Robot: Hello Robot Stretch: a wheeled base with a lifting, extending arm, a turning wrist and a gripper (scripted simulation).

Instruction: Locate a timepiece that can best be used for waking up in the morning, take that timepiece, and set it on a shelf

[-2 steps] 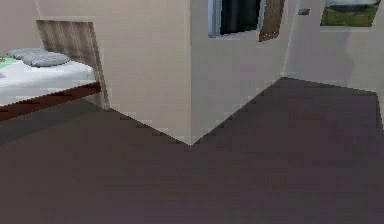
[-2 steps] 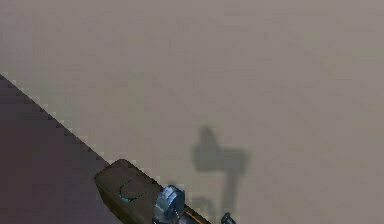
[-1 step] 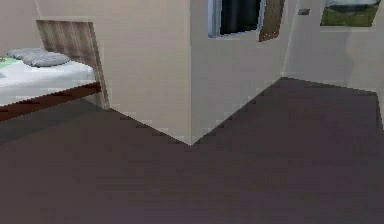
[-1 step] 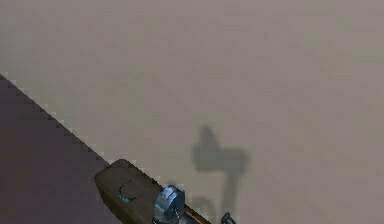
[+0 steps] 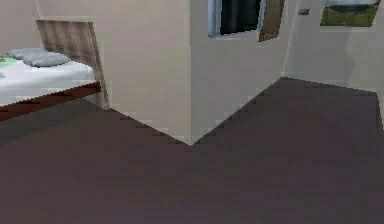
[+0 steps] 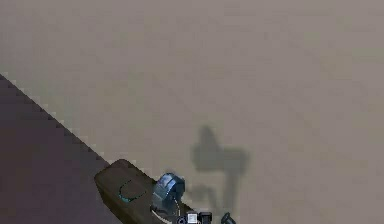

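Observation:
At the bottom edge of the arm side view, the gripper (image 6: 180, 207) shows just left of two small white marked squares (image 6: 205, 217). A small round grey-blue thing (image 6: 170, 187) sits at its far end. It may be the timepiece, but its face is too small to read. Right beside it lies a brown block (image 6: 122, 183) with a teal mark, by the foot of the beige wall (image 6: 230, 70). I cannot tell whether the gripper holds anything.
In the forward view a bed (image 5: 40, 82) with a grey pillow (image 5: 45, 58) and a wooden headboard (image 5: 70, 42) stands at the left. A wall corner (image 5: 190, 120) juts out mid-view. A window (image 5: 238, 16) and a wall picture (image 5: 350, 12) lie beyond. Dark floor (image 5: 250, 170) spreads ahead and right.

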